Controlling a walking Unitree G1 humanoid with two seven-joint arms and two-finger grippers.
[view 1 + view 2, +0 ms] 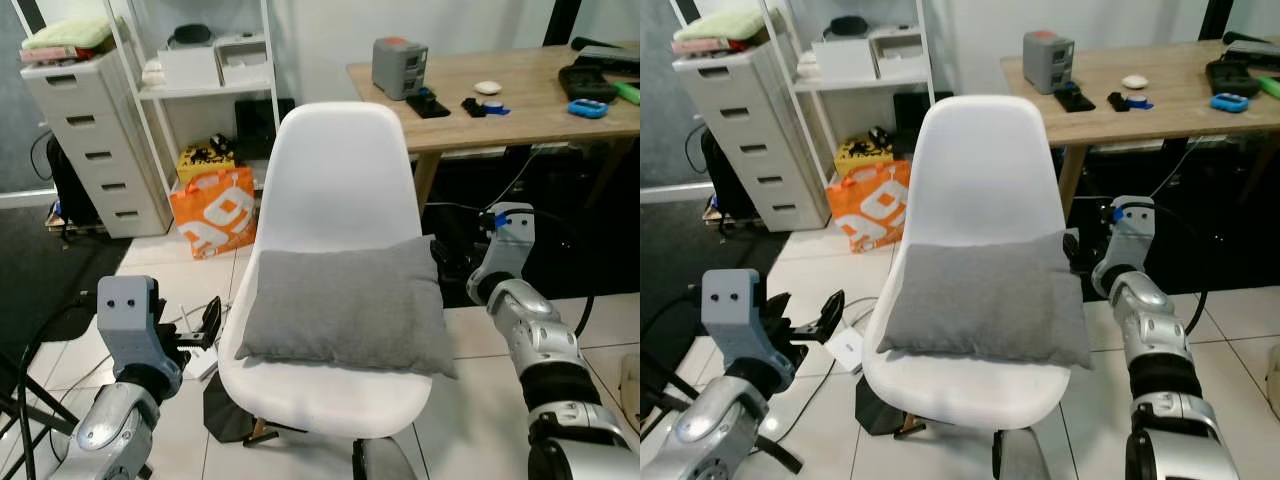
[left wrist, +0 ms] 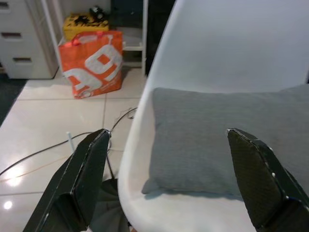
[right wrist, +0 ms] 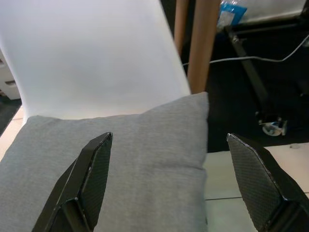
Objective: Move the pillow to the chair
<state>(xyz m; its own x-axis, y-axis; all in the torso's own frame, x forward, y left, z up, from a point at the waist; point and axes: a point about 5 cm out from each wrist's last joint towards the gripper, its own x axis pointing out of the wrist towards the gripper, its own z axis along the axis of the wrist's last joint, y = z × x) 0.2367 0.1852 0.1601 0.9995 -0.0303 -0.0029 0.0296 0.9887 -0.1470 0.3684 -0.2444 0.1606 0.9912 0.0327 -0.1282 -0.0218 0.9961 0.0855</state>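
A grey pillow (image 1: 345, 305) lies on the seat of the white shell chair (image 1: 335, 170), its back edge resting against the backrest. My left gripper (image 1: 205, 328) hovers low beside the chair's left edge, open and empty; in its wrist view the left gripper (image 2: 167, 133) frames the pillow's left end (image 2: 217, 140). My right gripper (image 1: 443, 258) is open next to the pillow's upper right corner. The right wrist view has the right gripper (image 3: 169, 137) spread wide over that corner (image 3: 140, 154), apart from the fabric.
An orange shopping bag (image 1: 212, 210) stands on the tiled floor behind the chair, beside a white drawer unit (image 1: 90, 130) and a shelf (image 1: 215, 70). A wooden table (image 1: 520, 105) with small devices stands at the back right. Cables (image 2: 48, 150) trail across the floor on the left.
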